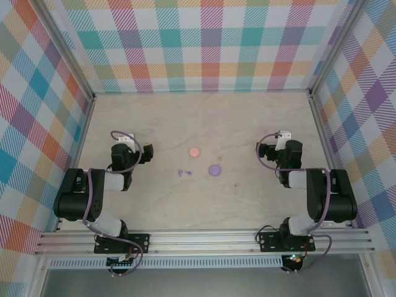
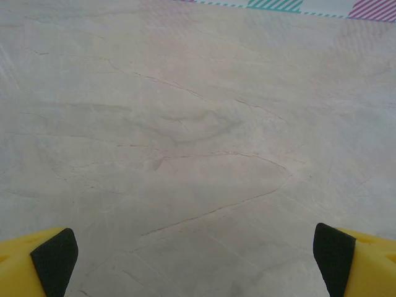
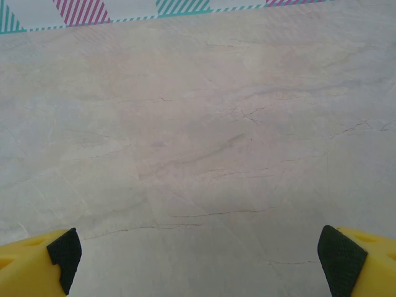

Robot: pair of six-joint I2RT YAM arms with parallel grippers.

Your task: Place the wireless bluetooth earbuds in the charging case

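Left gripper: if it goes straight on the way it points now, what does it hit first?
No object stands in its way. The left gripper, jaws open, faces bare tabletop with the plaid wall beyond. Probably the tabletop first, if it is tilted down as it seems; otherwise the wall.

Earbuds (image 1: 181, 172), mid-worktop: too small to tell stem from bud, or whether they touch. Speck (image 1: 219, 159) just beside the purple disc (image 1: 215, 169): too small to identify. Left claw (image 2: 195, 263) and right claw (image 3: 201, 258): fingers cut off at the bottom corners of each wrist view, only the tips showing, set wide apart.
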